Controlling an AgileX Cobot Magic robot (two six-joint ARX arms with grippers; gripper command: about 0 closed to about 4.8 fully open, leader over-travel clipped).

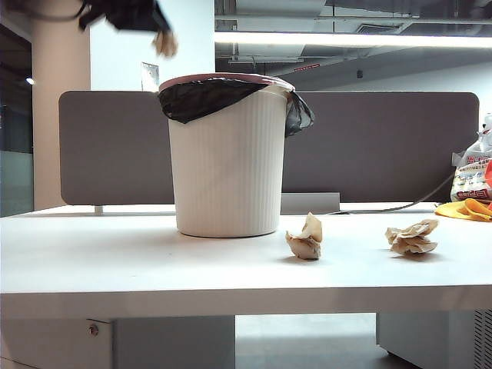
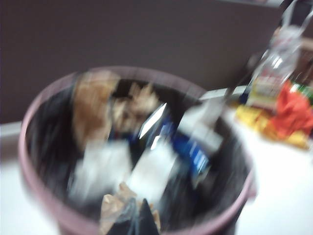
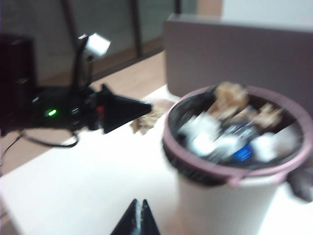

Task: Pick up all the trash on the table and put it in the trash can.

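Left gripper (image 1: 164, 42): hovering high beside the bin, pinching a crumpled tan-brown paper wad (image 1: 165, 44).
Right gripper (image 3: 138, 215): pressed closed, carrying nothing.
White ribbed plastic trash can (image 1: 227, 169): sitting upright, black liner draping over its pinkish rim.
Other two wads (image 1: 306, 237) (image 1: 412, 237): lying wrinkled on the white table (image 1: 115, 261).

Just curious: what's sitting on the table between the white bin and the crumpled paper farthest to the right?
Another paper wad lies between the trash can and the far-right wad, seen in the exterior view.
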